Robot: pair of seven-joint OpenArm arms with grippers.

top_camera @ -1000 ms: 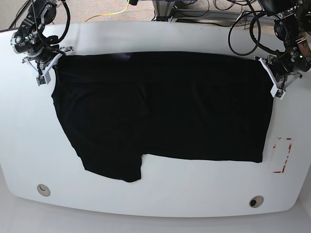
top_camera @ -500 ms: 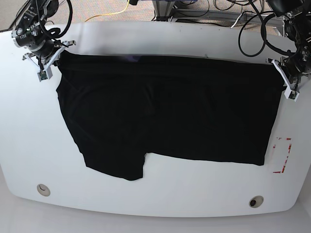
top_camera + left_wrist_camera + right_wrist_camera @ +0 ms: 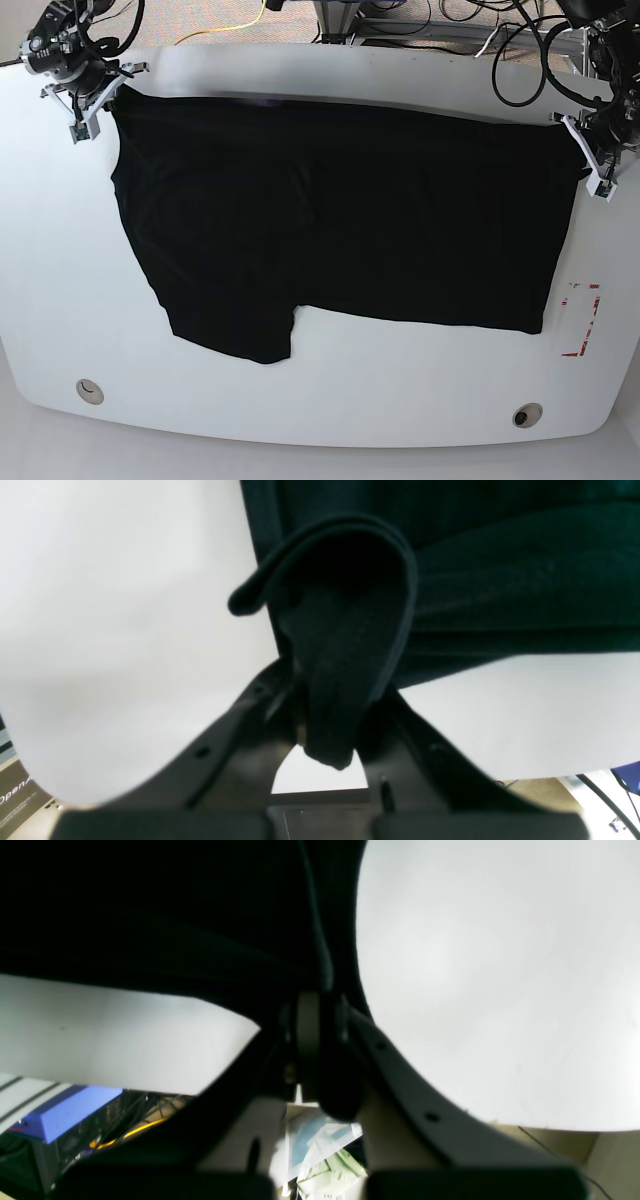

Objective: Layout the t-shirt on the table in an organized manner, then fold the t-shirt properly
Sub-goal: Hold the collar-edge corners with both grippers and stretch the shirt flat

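White glossy bench (image 3: 330, 410) w/ rounded corners fills the room view, cables and a yellow cord behind it, red tape marks (image 3: 582, 318) near the front right edge, two small round holes (image 3: 89, 390) along the front

Black t-shirt (image 3: 340, 215) lies spread across the middle/back of the bench, print not visible from here, prob face down. One sleeve sticks out toward the front on the view's left; rest is a fairly flat rectangle, a few soft ripples only

Right tool (image 3: 88, 92) (view's left, back corner) is clenched on a corner of the shirt; wrist cam shows dark cloth pinched between its fingers (image 3: 310, 1040). Left tool (image 3: 592, 152) (view's right) likewise clamped on the opposite corner, a looped fold of hem bunched in its fingers (image 3: 380, 740). Back edge of shirt runs taut between the two, so both tools are holding, not released

Progress, my read: layout phase mostly done, shirt stretched wide and near flat, but corners not yet let go and front edge is uneven. Sleeve on view's left needs tidying. No fold made yet, so the whole folding part is left. Early-to-mid stage overall
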